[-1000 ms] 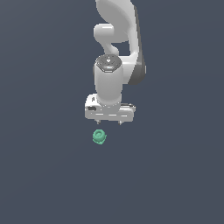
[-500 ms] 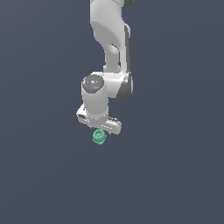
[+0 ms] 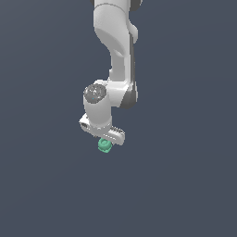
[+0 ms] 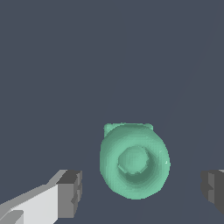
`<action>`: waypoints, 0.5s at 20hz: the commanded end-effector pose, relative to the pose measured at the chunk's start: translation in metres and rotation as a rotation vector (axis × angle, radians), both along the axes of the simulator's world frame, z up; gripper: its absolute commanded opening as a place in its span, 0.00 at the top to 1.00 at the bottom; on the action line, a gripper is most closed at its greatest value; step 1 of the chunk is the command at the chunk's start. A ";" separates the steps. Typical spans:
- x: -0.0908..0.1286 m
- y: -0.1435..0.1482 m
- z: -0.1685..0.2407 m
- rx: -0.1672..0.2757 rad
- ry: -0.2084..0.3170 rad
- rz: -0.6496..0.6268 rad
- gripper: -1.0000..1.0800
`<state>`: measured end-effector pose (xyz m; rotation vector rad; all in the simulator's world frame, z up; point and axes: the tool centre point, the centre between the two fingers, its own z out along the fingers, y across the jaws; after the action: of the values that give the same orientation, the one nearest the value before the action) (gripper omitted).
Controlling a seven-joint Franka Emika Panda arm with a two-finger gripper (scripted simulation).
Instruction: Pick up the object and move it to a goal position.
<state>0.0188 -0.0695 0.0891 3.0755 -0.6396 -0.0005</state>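
Observation:
The object (image 3: 104,146) is a small teal-green rounded piece on the dark floor, partly hidden under my white gripper (image 3: 103,139) in the exterior view. In the wrist view the object (image 4: 134,161) shows its ring-like hollow top and sits between my two dark fingertips (image 4: 70,194), apart from both. The gripper (image 4: 142,191) is open, with a clear gap on each side of the object.
The dark grey floor (image 3: 185,176) stretches all around. The white arm (image 3: 115,55) rises from the gripper toward the top of the exterior view.
The arm has swung toward the exterior view's left and come down. The gripper now sits over the object, which has not moved.

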 end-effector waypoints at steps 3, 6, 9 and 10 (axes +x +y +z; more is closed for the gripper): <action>0.000 0.000 -0.013 0.000 0.000 -0.002 0.04; -0.001 0.000 -0.029 0.000 0.000 -0.004 0.04; -0.001 -0.001 -0.043 0.000 0.000 -0.006 0.04; -0.001 0.000 -0.046 0.000 0.000 -0.006 0.04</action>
<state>0.0174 -0.0700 0.0488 3.0737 -0.6481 -0.0022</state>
